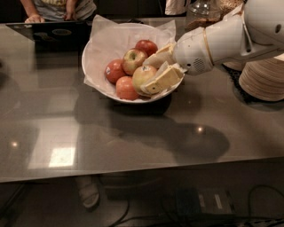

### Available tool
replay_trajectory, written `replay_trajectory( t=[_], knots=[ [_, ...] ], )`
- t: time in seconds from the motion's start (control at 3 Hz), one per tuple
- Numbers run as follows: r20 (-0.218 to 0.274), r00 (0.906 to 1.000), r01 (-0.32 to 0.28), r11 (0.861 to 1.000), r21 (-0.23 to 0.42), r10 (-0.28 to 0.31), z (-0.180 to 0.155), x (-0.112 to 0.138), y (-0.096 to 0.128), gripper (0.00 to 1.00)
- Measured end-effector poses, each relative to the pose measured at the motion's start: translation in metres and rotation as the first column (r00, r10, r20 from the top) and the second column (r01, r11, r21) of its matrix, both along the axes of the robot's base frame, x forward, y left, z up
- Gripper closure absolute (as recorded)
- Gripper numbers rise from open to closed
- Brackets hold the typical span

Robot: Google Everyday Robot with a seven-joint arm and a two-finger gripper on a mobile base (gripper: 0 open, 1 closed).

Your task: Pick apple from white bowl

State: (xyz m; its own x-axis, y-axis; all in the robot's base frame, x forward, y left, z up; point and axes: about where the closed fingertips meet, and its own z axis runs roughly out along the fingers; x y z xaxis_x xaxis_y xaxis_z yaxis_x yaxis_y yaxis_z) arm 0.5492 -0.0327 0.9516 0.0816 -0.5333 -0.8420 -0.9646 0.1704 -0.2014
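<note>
The white bowl, lined with crinkled white paper, stands on the grey table at the back centre. The apple, pale yellow-green with a reddish blush and a small dark sticker, lies at the bowl's right side. My gripper reaches in from the right on a white arm. Its two beige fingers lie one behind and one in front of the apple and are closed on it. The apple sits slightly above the other fruit.
A smaller yellow-and-red apple and three red apples are also in the bowl. Stacked beige plates stand at the right. A glass jar and a person's laptop are at the back.
</note>
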Motion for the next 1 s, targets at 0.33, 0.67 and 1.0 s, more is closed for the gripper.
replay_trajectory(
  t=[0.33, 0.67, 1.0],
  knots=[
    [0.033, 0.9991, -0.024, 0.999, -0.042, 0.025, 0.023, 0.010, 0.001, 1.00],
    [0.037, 0.9968, -0.066, 0.991, -0.118, 0.070, 0.040, 0.035, -0.004, 1.00],
    [0.088, 0.9923, -0.077, 0.990, -0.118, 0.087, 0.072, 0.036, -0.006, 1.00]
  ],
)
